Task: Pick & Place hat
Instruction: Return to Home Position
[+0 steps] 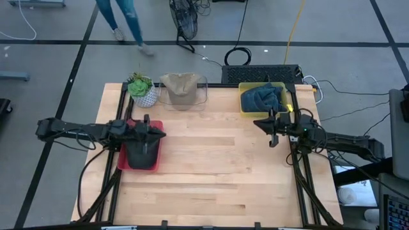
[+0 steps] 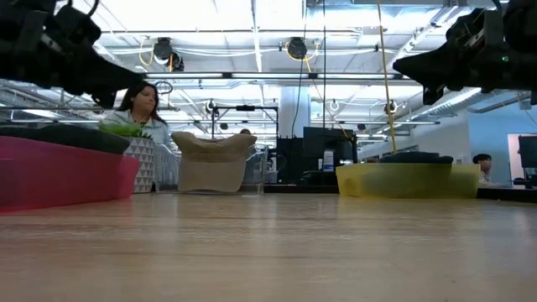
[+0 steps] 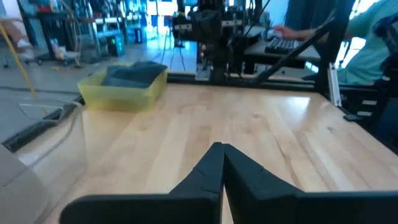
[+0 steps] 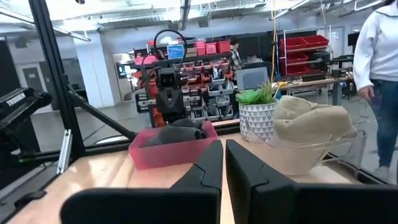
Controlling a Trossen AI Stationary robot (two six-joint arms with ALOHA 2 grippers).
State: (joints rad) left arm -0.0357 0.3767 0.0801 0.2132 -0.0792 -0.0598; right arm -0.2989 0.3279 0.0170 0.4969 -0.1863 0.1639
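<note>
left gripper [image 1: 158, 133]: fingers pressed together, empty, above the red bin [image 1: 121, 160]
right gripper [image 1: 261, 121]: fingers together, empty, just beside the yellow bin [image 1: 243, 110]
black cap [image 1: 142, 153]: in red bin
blue cap [image 1: 262, 97]: in yellow bin
beige cap [image 1: 180, 86]: in transparent bin [image 1: 203, 96]

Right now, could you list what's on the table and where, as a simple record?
red bin: left side, holds black cap
transparent bin: far edge, holds beige cap
yellow bin: far right, holds blue cap
potted plant: beside transparent bin
left tool: shut, empty, raised over red bin
right tool: shut, empty, raised near yellow bin
</note>
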